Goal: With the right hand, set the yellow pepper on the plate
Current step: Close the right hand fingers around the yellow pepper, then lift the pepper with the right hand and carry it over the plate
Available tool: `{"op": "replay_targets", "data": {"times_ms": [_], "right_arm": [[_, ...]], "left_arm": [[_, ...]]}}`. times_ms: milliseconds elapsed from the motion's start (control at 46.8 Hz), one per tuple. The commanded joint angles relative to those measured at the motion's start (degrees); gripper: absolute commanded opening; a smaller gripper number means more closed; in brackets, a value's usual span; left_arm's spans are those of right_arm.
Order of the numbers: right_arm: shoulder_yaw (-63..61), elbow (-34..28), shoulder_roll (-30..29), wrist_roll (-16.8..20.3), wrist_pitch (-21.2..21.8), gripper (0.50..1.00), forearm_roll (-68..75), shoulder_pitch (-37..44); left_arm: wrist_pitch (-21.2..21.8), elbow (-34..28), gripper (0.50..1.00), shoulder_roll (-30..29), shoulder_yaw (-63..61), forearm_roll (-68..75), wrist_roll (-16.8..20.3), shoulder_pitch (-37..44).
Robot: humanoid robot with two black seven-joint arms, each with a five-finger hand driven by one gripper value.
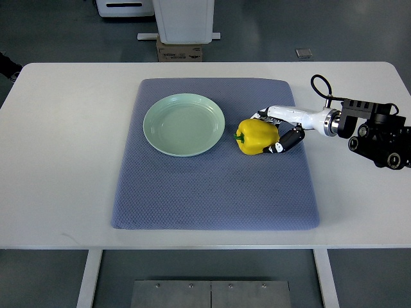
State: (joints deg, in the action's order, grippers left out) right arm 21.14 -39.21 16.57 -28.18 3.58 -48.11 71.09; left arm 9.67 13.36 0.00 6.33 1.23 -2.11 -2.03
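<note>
Yellow pepper point(257, 136) lies sideways, stem toward 9 o'clock facing the plate point(184, 124); we note right hand point(277, 131) fingers wrapped around it.

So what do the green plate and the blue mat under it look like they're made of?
The plate looks like glazed ceramic or melamine: smooth pale green with a soft sheen along the rim; the picture can't settle which. The mat looks like woven or foam-backed fabric: matte blue-grey, a fine dimpled texture, softly rounded edges.
</note>
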Motion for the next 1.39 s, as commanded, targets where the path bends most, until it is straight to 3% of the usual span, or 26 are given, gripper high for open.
{"op": "replay_targets", "data": {"times_ms": [0,577,1368], "right_arm": [[-0.1,0.3,0.0,-0.2,0.0,0.500,0.3,0.3],[-4.4,1.4,-1.4,2.4,0.6,0.500,1.4,4.1],[-5.5,1.4,-15.9,11.7,1.4,0.500,3.4,9.7]], "left_arm": [[0.0,0.0,1.000,0.0,0.0,0.0,0.0,0.1],[0.0,0.0,1.000,0.0,0.0,0.0,0.0,0.0],[0.0,0.0,1.000,0.0,0.0,0.0,0.0,0.0]]}}
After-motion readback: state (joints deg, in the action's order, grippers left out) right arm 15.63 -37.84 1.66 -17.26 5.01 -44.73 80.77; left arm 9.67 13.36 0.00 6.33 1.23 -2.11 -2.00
